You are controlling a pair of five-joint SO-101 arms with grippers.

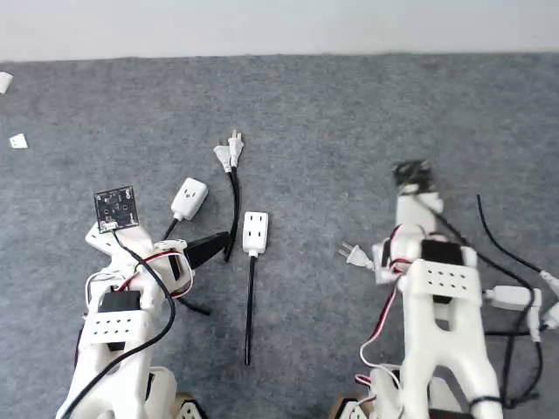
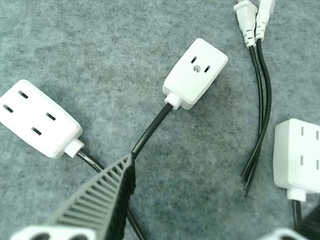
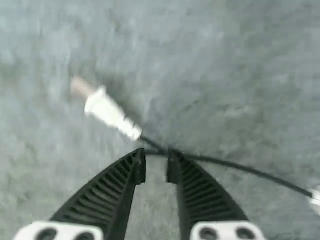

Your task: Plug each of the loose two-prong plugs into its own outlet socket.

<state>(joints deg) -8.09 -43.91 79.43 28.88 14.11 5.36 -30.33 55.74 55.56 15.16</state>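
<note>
On the grey carpet (image 1: 349,105), a pair of plugs (image 1: 229,150) is seen left of centre in the upper half of the high view. The two lie side by side with the prongs toward the top edge. Their black cords run down together, and neither plug is inserted.

Just below and to the left of them a single socket (image 1: 189,199) is laid at a tilt. To its right a long socket block (image 1: 254,231) stands straight in the frame, and its black cord (image 1: 251,305) is drawn toward the bottom edge. In the left wrist view a flat socket block (image 2: 37,120) is also shown, near the single socket but apart from it.

The left claw (image 2: 220,187) is held low over the carpet between the single socket and the long socket block, in the lower left part of the high view. It is spread wide and nothing is held in it. The tip of one ribbed finger covers the cord of the single socket; whether it touches cannot be told.

A third plug (image 1: 354,255) is found right of centre in the high view, just beside the right arm, with its prongs pointing to the left edge. The right claw (image 3: 156,162) is placed just behind this plug. It is only slightly spread, with a narrow gap left between the tips. The thin cord (image 3: 225,167) of the plug passes just in front of the tips and is not seen pinched.
</note>
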